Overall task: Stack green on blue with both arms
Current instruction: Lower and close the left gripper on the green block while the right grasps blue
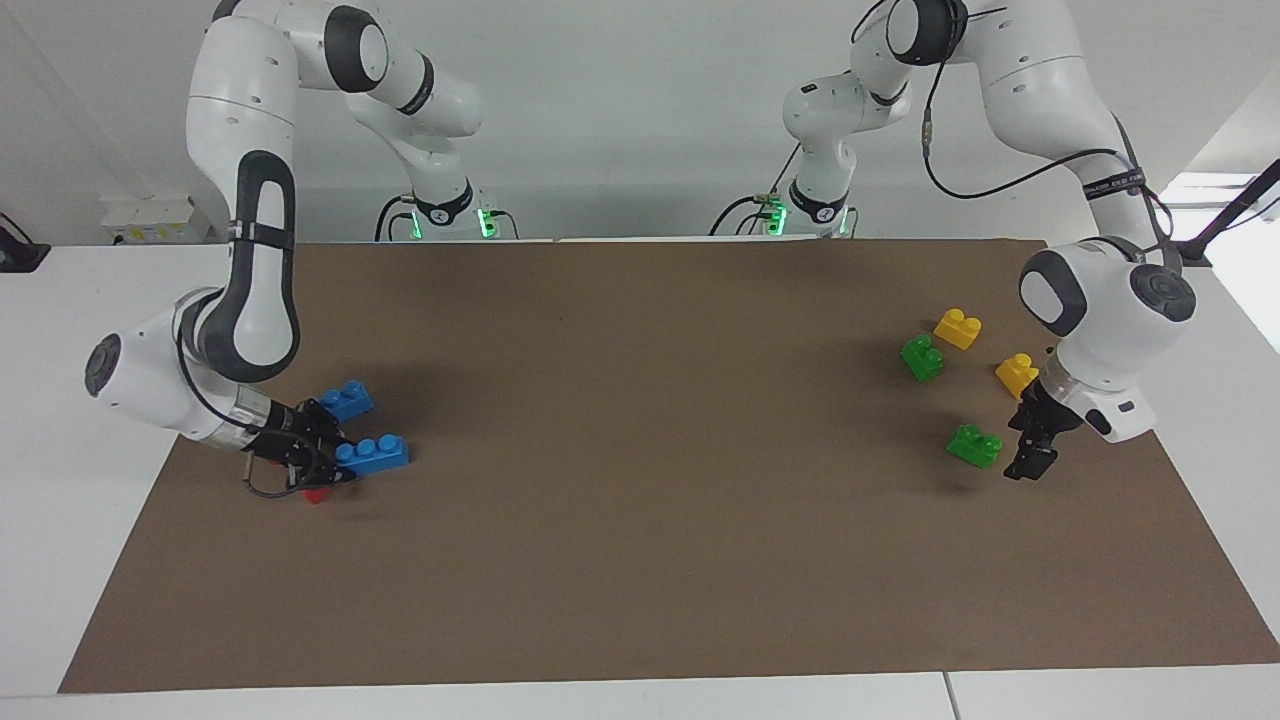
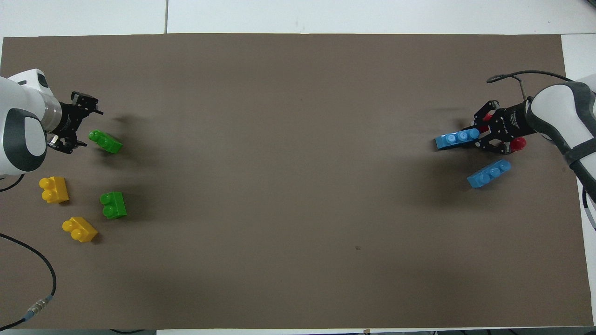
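The right gripper (image 1: 338, 462) is closed on a blue brick (image 1: 372, 455) at one surface edge for stacking; the left gripper (image 1: 1031, 447) is held open beside a green brick (image 1: 974, 444).

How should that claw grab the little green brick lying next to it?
Across its two long flat sides, below the studs. The green brick lies flat on the brown mat, studs up, apart from the other bricks. The left gripper, open beside its short end, would probably do best coming down from above, one finger on each long side, since studs give no flat grip.
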Robot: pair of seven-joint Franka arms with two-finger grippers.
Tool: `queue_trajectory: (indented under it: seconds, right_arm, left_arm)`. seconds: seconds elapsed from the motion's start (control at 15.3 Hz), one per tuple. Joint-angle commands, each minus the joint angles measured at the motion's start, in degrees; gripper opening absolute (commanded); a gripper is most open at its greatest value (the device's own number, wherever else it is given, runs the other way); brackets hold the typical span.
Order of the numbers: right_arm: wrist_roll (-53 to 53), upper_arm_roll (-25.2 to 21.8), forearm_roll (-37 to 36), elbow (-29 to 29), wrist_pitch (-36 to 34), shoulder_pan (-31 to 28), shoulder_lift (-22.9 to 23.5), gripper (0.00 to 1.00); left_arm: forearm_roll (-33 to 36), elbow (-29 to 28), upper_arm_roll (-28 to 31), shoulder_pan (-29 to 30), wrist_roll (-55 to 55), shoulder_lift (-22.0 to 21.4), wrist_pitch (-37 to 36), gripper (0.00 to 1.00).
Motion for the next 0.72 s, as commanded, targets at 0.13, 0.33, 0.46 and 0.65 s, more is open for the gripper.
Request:
queue_trajectory:
  seconds: [0.13, 0.33, 0.46, 0.65]
  right_arm:
    - [-5.3, 0.4, 1.7, -1.6, 1.8, 0.3, -1.4, 0.00]
    - [-6.6, 0.6, 1.8, -0.1, 2.0, 1.8, -1.6, 0.00]
    - [-4.7, 2.0, 3.7, 3.2, 1.1, 2.8, -1.9, 0.00]
    - [6.3, 2.4, 4.2, 4.4, 1.6, 7.5, -3.8, 0.00]
  left_arm:
    - [0.7, -4.2, -0.2, 0.2, -0.2, -1.0, 3.6, 1.00]
    - [0.6, -5.6, -0.3, 0.1, -1.5, -1.3, 5.0, 1.00]
    - [0.6, -5.6, -0.3, 0.0, -2.4, -1.3, 4.9, 1.00]
    - [0.5, -5.6, -0.3, -0.2, -3.3, -1.3, 4.9, 1.00]
